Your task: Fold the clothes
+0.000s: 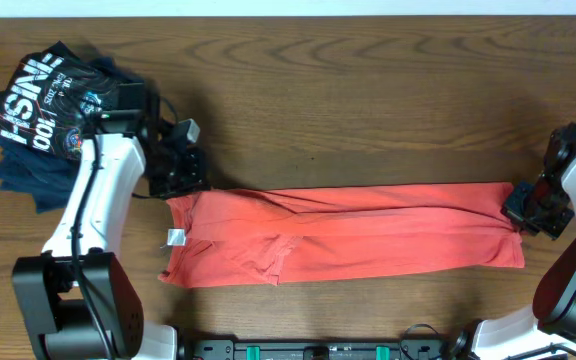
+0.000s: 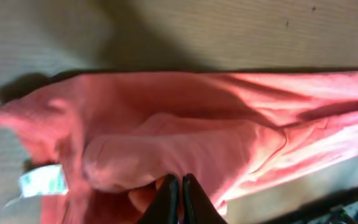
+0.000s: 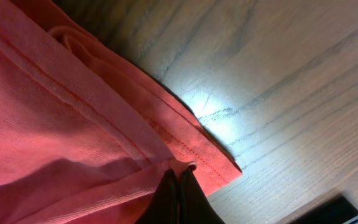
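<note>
Two hands, one long strip of cloth between them! The red-orange T-shirt [image 1: 368, 235] lies on the worktop [image 1: 368, 100] with its left end held up off it, folded into a band that runs from nine o'clock to three o'clock across the lower middle of the overhead view. The left hand [image 1: 180, 178] sits at the band's nine o'clock end, fingers pressed narrow with a pinch of fabric caught between them. The right hand [image 1: 530, 208] is at the three o'clock end, fingers just as tight, nipping the stitched hem.

Writing now: a white tag [image 1: 176, 237] pokes out near the nine o'clock end, its print too blurred to read. Up at ten o'clock a heap of dark shirts [image 1: 48, 110] shows white lettering. "100" comes through, but the bigger letters are broken up by folds, and the left arm covers the heap's near edge.
</note>
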